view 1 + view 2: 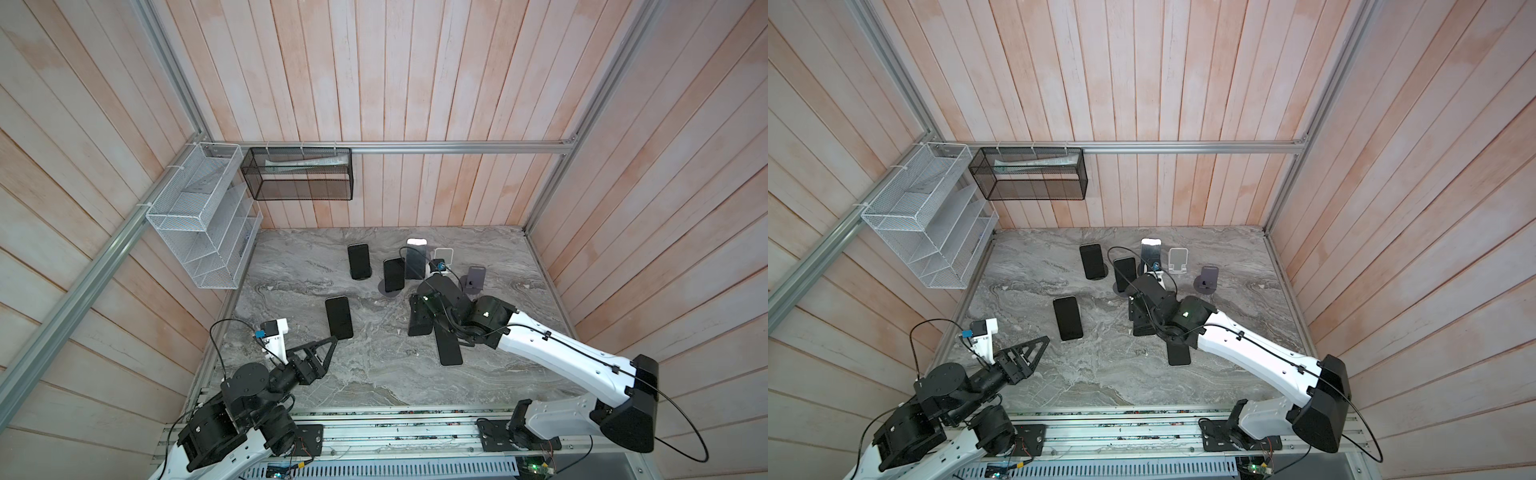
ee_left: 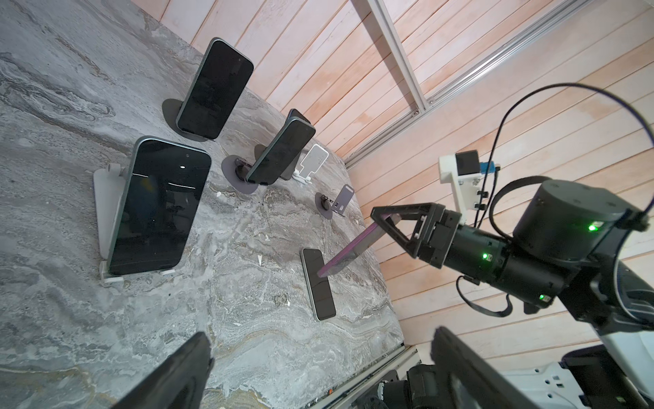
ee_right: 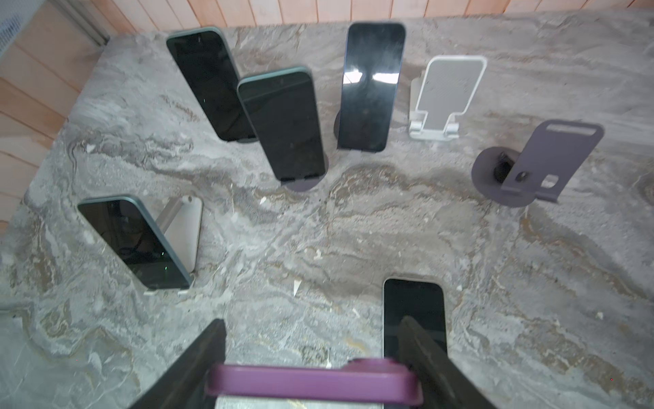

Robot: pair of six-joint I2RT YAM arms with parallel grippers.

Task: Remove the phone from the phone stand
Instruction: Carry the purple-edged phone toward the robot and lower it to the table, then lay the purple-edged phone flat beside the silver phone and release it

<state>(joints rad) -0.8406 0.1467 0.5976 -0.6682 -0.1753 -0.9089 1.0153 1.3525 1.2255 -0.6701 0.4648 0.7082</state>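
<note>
Purple phone [image 3: 313, 384] is clamped in the right gripper [image 3: 312, 320], flat phone [image 3: 412, 304] just below its tips; left gripper [image 2: 318, 334] gapes empty.

Bright, diffuse light, soft shadows; glare on upright phone [image 3: 371, 76], purple phone [image 3: 311, 384] blurred, wide-angle edges bowed.

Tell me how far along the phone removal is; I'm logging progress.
Done: one phone lies flat on the table; the white stand and purple stand are empty. In hand: the right gripper grips a purple phone; the left gripper is open and empty. Left: setting it down, then four more phones sit on stands.
</note>
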